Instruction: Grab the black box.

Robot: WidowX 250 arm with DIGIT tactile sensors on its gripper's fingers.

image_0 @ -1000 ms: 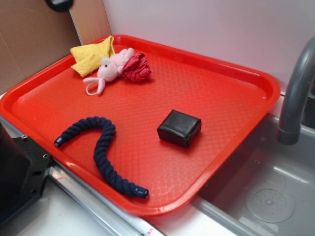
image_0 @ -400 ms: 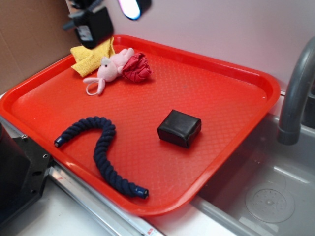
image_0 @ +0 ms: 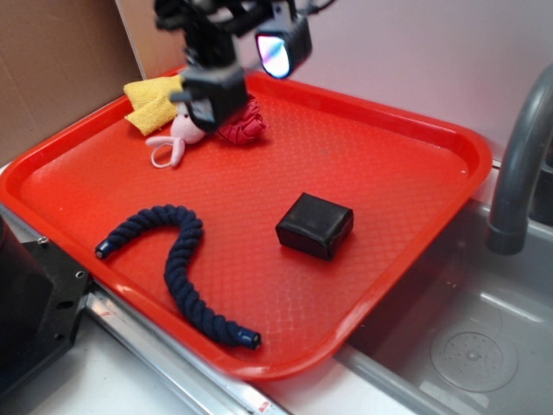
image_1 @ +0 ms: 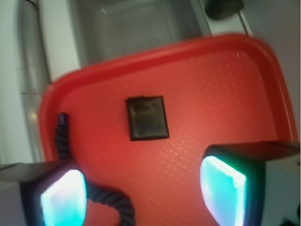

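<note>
The black box (image_0: 314, 226) is small, squarish and slightly shiny. It lies flat on the red tray (image_0: 397, 173), right of the middle. In the wrist view the black box (image_1: 147, 117) sits above and between the two finger pads. My gripper (image_0: 246, 65) hangs high over the tray's far left part, well away from the box. Its jaws are wide apart and empty, and the pads (image_1: 221, 190) glow cyan in the wrist view, with the tray, the box and part of the rope showing between them.
A dark navy braided rope (image_0: 177, 259) curls on the tray's near left and also shows in the wrist view (image_1: 113, 202). A yellow cloth (image_0: 151, 99), a pink plush toy (image_0: 177, 134) and a red cloth (image_0: 246, 125) lie at the far left. A grey faucet (image_0: 523, 164) and sink (image_0: 467, 337) stand right of the tray.
The arm has come in from the top left and moved right and down over the tray's far part. The box and other things have not moved.
</note>
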